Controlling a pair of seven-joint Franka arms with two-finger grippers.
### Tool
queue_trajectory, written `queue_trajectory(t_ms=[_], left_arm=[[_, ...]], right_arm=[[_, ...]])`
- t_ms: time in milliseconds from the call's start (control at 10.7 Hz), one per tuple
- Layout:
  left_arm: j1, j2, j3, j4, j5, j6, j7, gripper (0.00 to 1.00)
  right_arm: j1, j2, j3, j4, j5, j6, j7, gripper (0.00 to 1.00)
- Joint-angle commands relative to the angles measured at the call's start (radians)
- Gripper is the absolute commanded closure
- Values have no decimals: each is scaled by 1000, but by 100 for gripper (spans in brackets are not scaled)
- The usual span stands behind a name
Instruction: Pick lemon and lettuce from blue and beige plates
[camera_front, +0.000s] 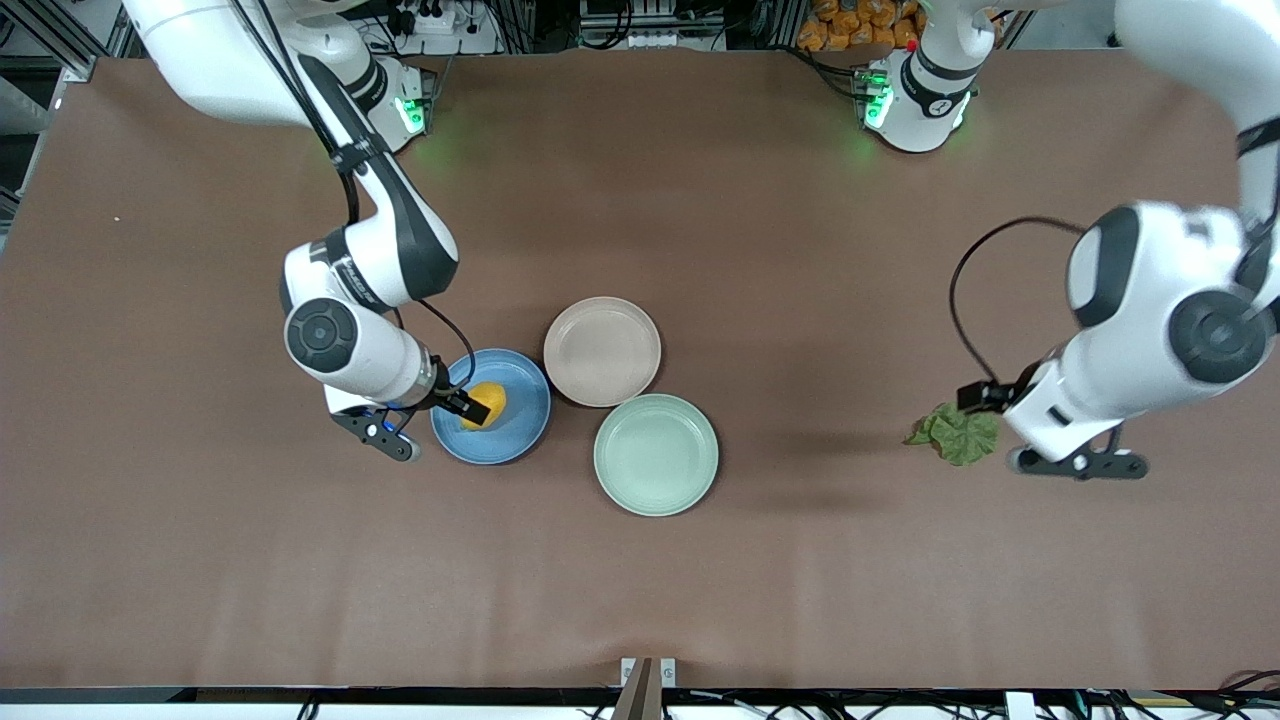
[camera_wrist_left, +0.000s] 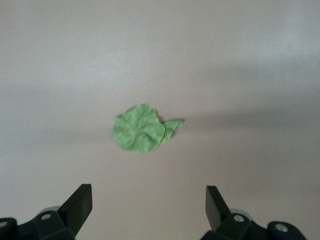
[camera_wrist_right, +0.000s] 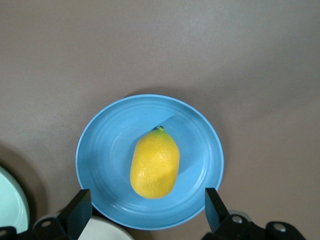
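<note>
Nearest the front camera, the mint plate (camera_front: 656, 454) is empty. Just beside it, the blue plate (camera_front: 515, 430) holds the lemon (camera_front: 487, 403); the right end effector (camera_wrist_right: 145, 212) hovers over it, jaws spread. Best to descend straight and pinch across the lemon's narrow width. The beige plate (camera_front: 601, 351) lies farther. Lettuce (camera_front: 958, 434) rests on the tabletop (camera_front: 800, 250), well apart, under the open left end effector (camera_wrist_left: 148, 212).

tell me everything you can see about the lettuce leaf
The small, ruffled green lettuce leaf has a rounded, crinkled body with a smaller flap sticking out at one side. It looks thin and limp and lies flat on the bare brown table toward the left arm's end, on none of the plates. The open left gripper is above it; nothing touches it.
</note>
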Motion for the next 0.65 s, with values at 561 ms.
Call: queue_trajectory(t_ms=[561], left_arm=[[11,-288,15,6,-96,-174,3,0]], right_arm=[[4,106,6,11,2,57,56,0]])
